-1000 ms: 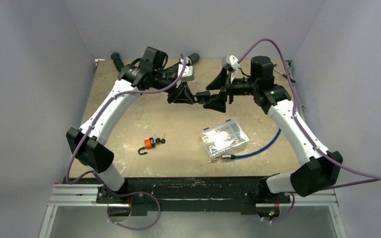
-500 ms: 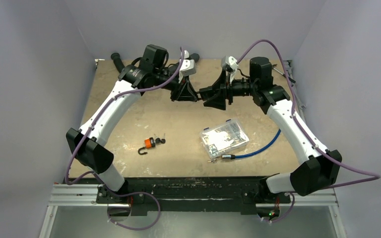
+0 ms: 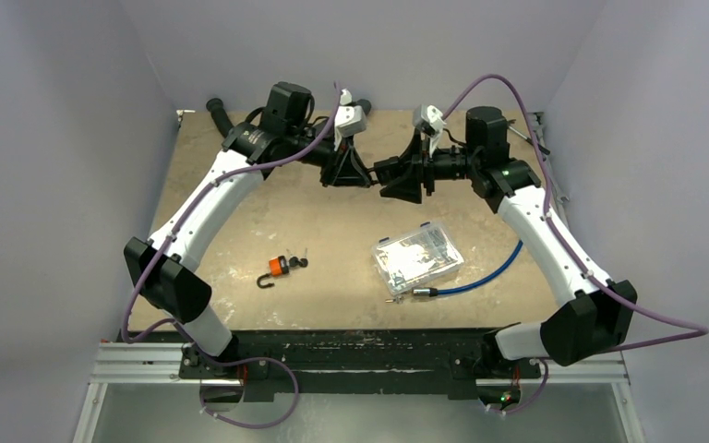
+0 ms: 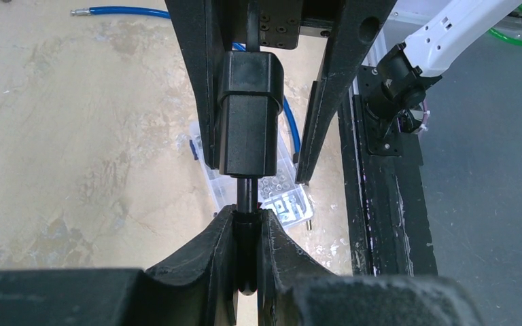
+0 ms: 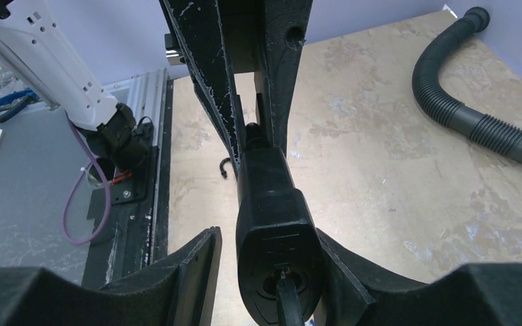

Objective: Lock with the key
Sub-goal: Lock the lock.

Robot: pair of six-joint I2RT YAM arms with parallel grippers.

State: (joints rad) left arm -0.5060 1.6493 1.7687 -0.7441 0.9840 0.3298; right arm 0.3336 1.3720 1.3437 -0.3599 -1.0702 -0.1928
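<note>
A black lock (image 4: pixel 247 115) hangs in the air between my two grippers at the back middle of the table (image 3: pixel 240 231). My left gripper (image 4: pixel 247 217) is shut on the thin black rod that sticks out of one end of the lock. My right gripper (image 5: pixel 266 234) stands around the lock body (image 5: pixel 272 204). Its right finger touches the body and its left finger stands a gap away. A thin black key (image 5: pixel 289 299) sits in the keyhole at the end that faces the right wrist. In the top view the grippers meet tip to tip, left (image 3: pixel 362 175) and right (image 3: pixel 383 177).
A small orange padlock with keys (image 3: pixel 280 266) lies at front left. A clear plastic parts box (image 3: pixel 417 257) and a blue cable (image 3: pixel 480 277) lie at front right. A black corrugated hose (image 3: pixel 219 114) lies along the back edge; it also shows in the right wrist view (image 5: pixel 476 122).
My left gripper has drawn a little closer to the right one and toward the back of the table. The left wrist has rolled, so its camera now stands higher in the top view.
</note>
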